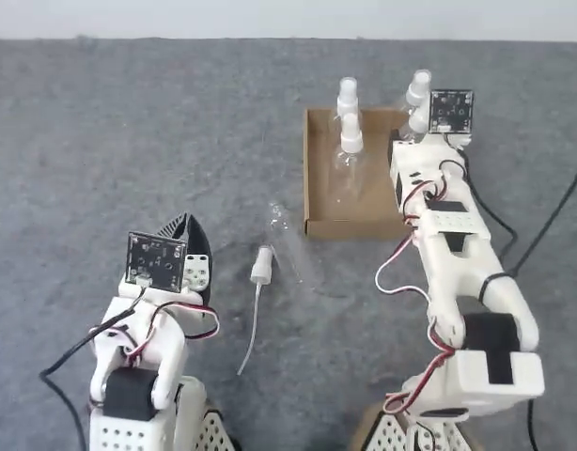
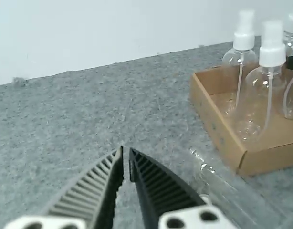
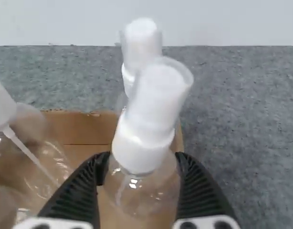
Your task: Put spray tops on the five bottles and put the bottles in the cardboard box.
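One grey felt worktop meets a plain white wall. Five bottles in all: four capped bottles are upright in the cardboard box. The fifth bottle lies uncapped on the worktop just beside the box, one loose spray top next to it. My right end effector clasps one capped bottle over the box, a finger against each side. My left end effector, fingers all but together, holds nothing.

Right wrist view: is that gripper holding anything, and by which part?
The right gripper holds a clear bottle, fingers on its shoulder just under the spray top, at the cardboard box.
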Robot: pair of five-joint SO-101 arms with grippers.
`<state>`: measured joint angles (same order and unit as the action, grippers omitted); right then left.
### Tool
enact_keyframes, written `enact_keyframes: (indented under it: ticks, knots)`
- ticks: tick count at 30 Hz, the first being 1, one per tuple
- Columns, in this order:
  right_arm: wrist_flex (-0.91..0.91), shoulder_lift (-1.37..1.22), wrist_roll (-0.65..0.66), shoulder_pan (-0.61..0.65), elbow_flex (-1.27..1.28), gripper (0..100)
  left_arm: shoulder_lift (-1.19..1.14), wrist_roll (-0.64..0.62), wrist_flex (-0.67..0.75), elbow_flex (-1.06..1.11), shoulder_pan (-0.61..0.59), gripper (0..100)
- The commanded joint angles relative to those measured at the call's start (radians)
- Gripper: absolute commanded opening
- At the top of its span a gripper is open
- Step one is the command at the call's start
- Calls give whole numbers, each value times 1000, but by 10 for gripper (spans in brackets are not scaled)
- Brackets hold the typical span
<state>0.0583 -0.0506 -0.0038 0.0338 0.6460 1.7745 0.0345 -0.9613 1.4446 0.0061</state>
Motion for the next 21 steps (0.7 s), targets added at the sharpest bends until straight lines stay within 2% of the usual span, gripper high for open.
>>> enact_keyframes:
  ticks: [1,9,17,21]
  knots:
    - [36,-4,-12,-7,-11,6,-8,2,32,-8,-6,10]
    - [33,-5,-12,-7,-9,8,-8,2,32,-8,-6,10]
    - [25,-5,-3,8,-6,209,-8,2,32,-8,-6,10]
    - [24,-1,-3,31,-6,221,-8,3,32,-8,-6,10]
